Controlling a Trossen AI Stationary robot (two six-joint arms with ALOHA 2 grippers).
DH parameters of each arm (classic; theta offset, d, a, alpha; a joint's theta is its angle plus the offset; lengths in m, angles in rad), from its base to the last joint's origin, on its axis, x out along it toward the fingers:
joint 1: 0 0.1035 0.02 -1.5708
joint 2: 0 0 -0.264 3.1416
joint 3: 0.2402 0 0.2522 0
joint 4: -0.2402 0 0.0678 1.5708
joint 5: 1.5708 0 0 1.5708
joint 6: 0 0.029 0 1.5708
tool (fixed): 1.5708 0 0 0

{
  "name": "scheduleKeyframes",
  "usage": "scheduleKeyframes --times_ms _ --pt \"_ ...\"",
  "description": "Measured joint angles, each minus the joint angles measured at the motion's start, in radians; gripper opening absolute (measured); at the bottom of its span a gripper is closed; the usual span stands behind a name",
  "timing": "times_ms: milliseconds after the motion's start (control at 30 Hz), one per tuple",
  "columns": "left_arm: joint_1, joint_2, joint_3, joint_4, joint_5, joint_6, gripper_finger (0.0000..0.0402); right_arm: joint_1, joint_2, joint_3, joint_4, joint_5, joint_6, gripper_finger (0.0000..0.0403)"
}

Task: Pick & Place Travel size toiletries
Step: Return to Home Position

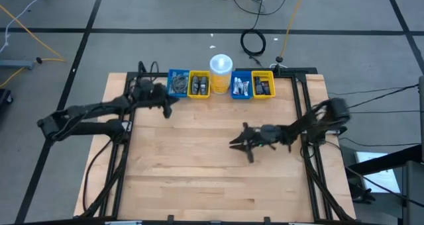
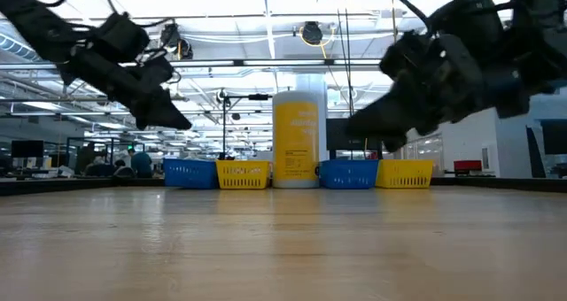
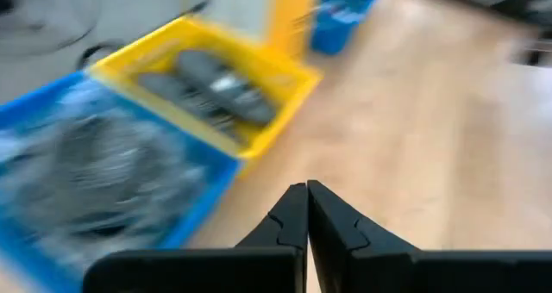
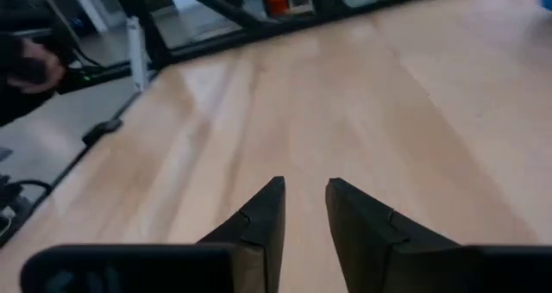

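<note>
While the left gripper [image 1: 171, 107] hangs closed and empty beside the far left blue bin [image 1: 177, 83], the right gripper [image 1: 238, 143] hovers slightly open, holding nothing, over the table [image 1: 192, 165].

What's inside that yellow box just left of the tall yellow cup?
The yellow bin holds a few small dark bottles lying on their sides. Anything beneath them is covered, and the blur hides any labels.

the toiletries [image 3: 95, 164] in the left blue bin [image 3: 200, 205] are blurred beyond telling.
</note>
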Motion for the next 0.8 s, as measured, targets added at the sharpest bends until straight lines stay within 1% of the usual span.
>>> scheduleKeyframes --times_ms 67,167,300,400,533,667,800 --pt "-0.05 -0.032 -0.063 0.096 0.022 -0.033 0.0008 -0.043 -0.129 -0.056 -0.114 -0.044 0.006 0.0075" --pt "-0.114 -0.056 -0.125 0.197 0.022 -0.08 0.0008 -0.093 -0.344 -0.136 -0.281 -0.053 0.007 0.0064" --pt "-0.168 -0.065 -0.148 0.251 0.013 -0.107 0.0008 -0.133 -0.63 -0.226 -0.437 -0.053 0.007 0.0051" --pt "-0.195 -0.064 -0.149 0.259 -0.035 -0.115 0.0008 -0.141 -0.829 -0.275 -0.517 -0.053 0.007 0.004" --pt "-0.211 -0.064 -0.149 0.261 -0.107 -0.119 0.0008 -0.141 -1.043 -0.308 -0.651 -0.054 0.012 0.0024" --pt "-0.212 -0.064 -0.149 0.263 -0.118 -0.121 0.0008 -0.136 -1.237 -0.311 -0.853 -0.085 -0.03 0.0006" --pt "-0.212 -0.064 -0.149 0.262 -0.118 -0.126 0.0008 -0.137 -1.404 -0.311 -0.983 -0.081 -0.05 0.0002"
